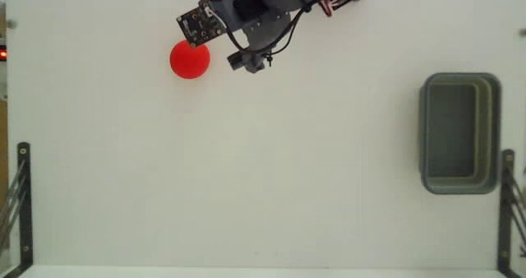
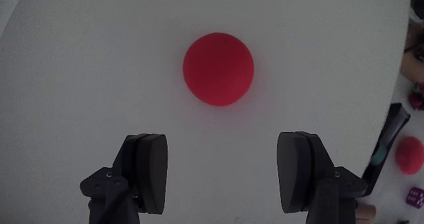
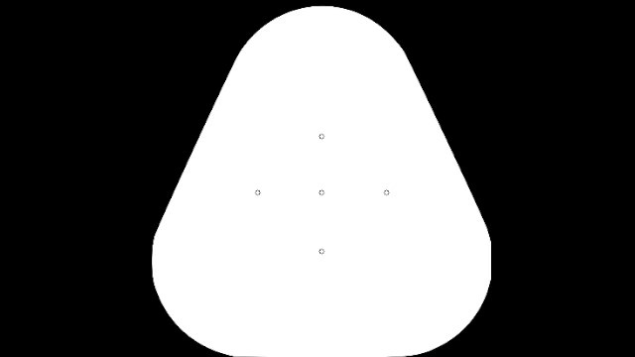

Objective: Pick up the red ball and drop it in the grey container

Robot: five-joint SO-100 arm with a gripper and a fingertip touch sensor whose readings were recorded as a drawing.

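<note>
The red ball [image 2: 218, 69] lies on the white bench [image 1: 271, 171], well apart from the grey container [image 1: 460, 133] at the far right in the fixed view. The gripper [image 2: 224, 171] hangs near the ball, fingers [image 2: 151, 168] spread wide, touching nothing.

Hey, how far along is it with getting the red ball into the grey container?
Early stage. Done: the arm has lined up on the red ball, which lies on the white table. In hand: nothing yet; the hand is open, its fingers short of the ball in the wrist view. Left: close on the ball, lift it, carry it to the grey container, which looks empty, and drop it.
</note>
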